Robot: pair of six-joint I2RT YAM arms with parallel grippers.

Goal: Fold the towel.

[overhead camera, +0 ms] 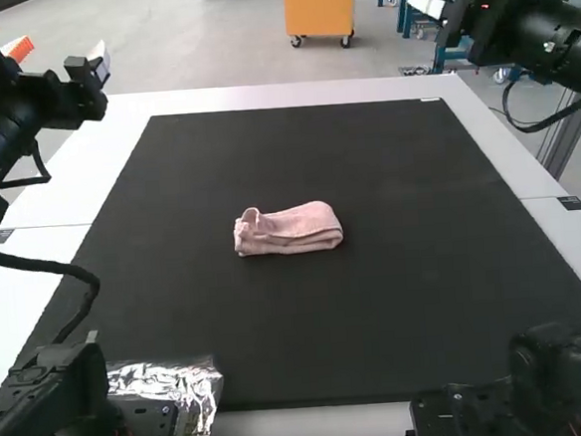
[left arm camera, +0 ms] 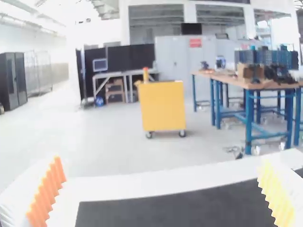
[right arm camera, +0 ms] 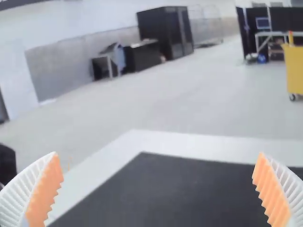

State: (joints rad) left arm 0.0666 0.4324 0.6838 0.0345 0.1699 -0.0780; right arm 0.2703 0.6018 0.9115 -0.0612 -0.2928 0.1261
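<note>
In the high view the pink towel (overhead camera: 287,229) lies in a small, compact folded bundle near the middle of the black mat, with a rolled-looking loop at its left end. My left gripper (overhead camera: 58,63) is raised over the far left corner of the table, well away from the towel. The right gripper (overhead camera: 429,3) is held up beyond the far right corner. Seen from its own wrist, the left gripper (left arm camera: 163,194) has its fingers wide apart with nothing between them. Likewise, the right wrist view has the right gripper (right arm camera: 158,191) spread and holding nothing.
A black mat (overhead camera: 426,298) covers most of the white table (overhead camera: 292,94). Crumpled silver foil (overhead camera: 172,381) lies by the left arm's base at the near edge. Black cables hang from both raised arms. In the right wrist view a dark object (right arm camera: 6,163) stands at the edge.
</note>
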